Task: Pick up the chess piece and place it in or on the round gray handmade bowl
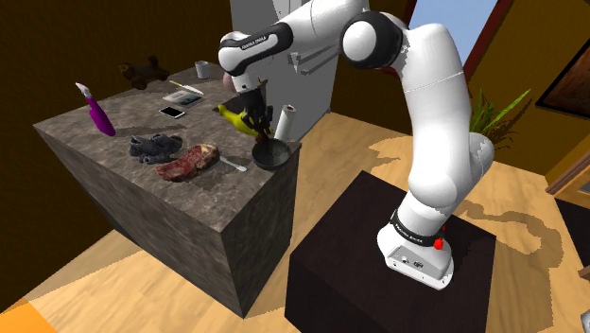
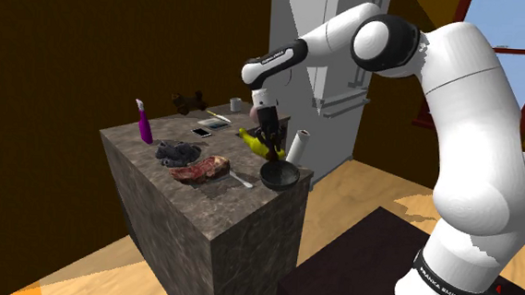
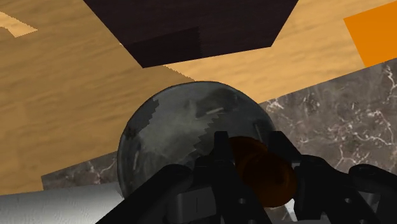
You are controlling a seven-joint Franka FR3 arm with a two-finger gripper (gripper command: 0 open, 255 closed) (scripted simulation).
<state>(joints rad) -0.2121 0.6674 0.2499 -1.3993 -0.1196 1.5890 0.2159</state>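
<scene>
1. Above the round dark-grey mottled bowl (image 1: pixel 272 154), at the corner of the dark marble counter (image 1: pixel 113 142), hangs the black two-finger gripper (image 3: pixel 249 149).
2. Its fingers clasp the brown, rounded chess piece (image 3: pixel 264 175) (its exact shape is hard to make out).
3. They hide the bowl's near rim in the wrist view.

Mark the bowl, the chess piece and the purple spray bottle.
bowl (image 3: pixel 178 124), wrist view, mottled grey inner surface
chess piece (image 3: pixel 261 179), wrist view, its rounded brown body
purple spray bottle (image 1: pixel 100 117), shoulder view, middle of its body
</scene>
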